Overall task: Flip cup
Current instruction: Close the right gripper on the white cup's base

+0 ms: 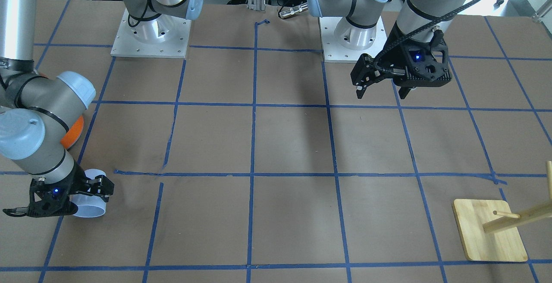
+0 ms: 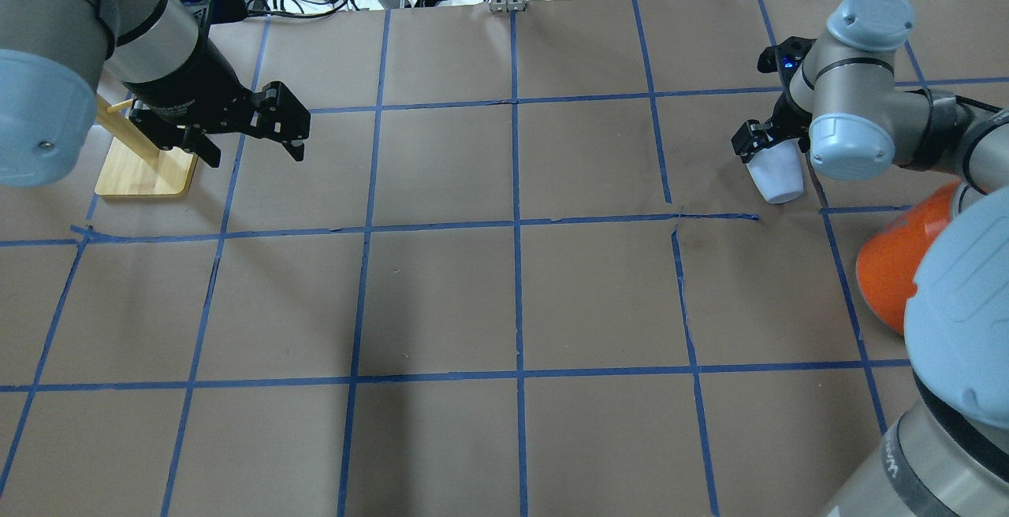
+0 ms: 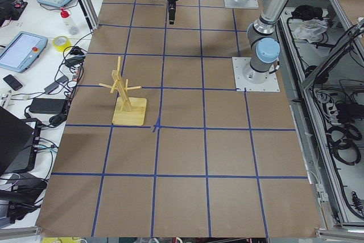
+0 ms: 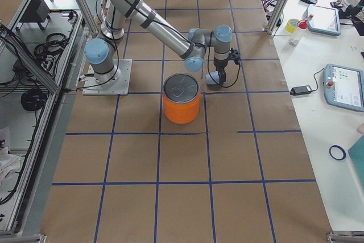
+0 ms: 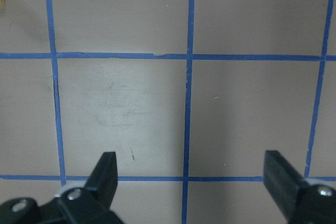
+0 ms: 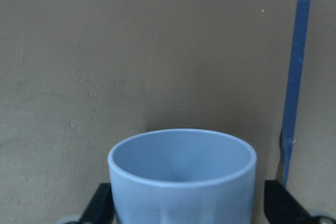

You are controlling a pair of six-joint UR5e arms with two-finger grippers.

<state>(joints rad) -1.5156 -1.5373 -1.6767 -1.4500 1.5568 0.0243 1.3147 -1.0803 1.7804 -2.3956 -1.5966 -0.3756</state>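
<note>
Right gripper (image 1: 88, 194) is open around the small pale lavender-blue plastic cup (image 1: 91, 205), lying sideways between its fingers. Looks light, stiff, kinda slick; mid-wall grip seems safest. Left gripper (image 2: 248, 135) hangs wide open, holding nothing.

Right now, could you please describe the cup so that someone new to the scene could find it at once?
Start at the big orange can near the right arm. Just beyond it, the right end effector is open around the cup, which is tilted. It is small, pale lavender-blue, smooth and handleless, far smaller than the silver-topped can.
</note>
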